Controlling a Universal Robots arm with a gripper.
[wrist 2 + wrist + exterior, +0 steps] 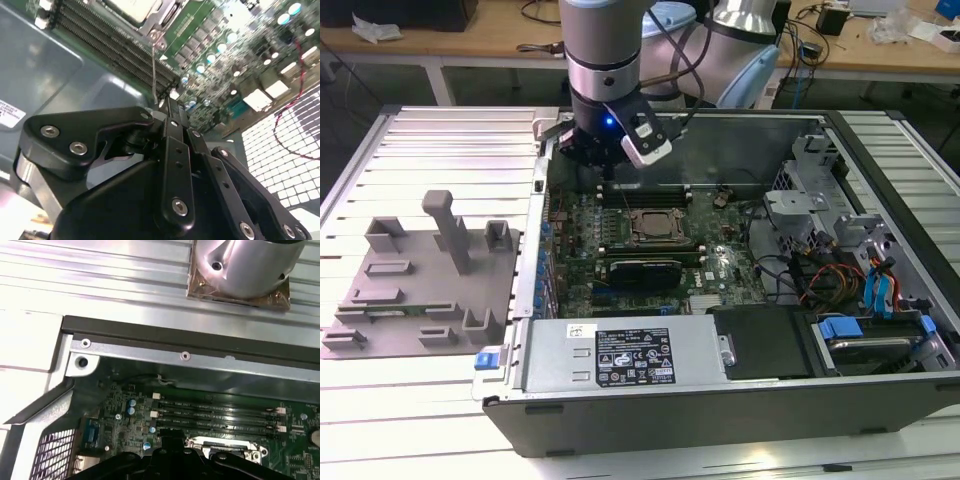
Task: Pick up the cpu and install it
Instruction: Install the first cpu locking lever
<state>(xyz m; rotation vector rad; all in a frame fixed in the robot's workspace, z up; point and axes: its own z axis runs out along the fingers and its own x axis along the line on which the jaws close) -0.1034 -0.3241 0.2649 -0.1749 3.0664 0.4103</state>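
Note:
The cpu, a pale silver square, lies inside the metal-framed socket in the middle of the motherboard. My gripper hangs over the board's back corner on the exterior view's left, beside the memory slots and apart from the socket. In the second wrist view its fingers stand together, so it looks shut. A thin metal lever runs from the socket frame to the fingertips. They do not pinch it.
The open computer case walls the board in. A long black card lies in front of the socket, a grey power supply nearer still, and drive bays with cables on the exterior view's right. A grey fixture plate lies outside.

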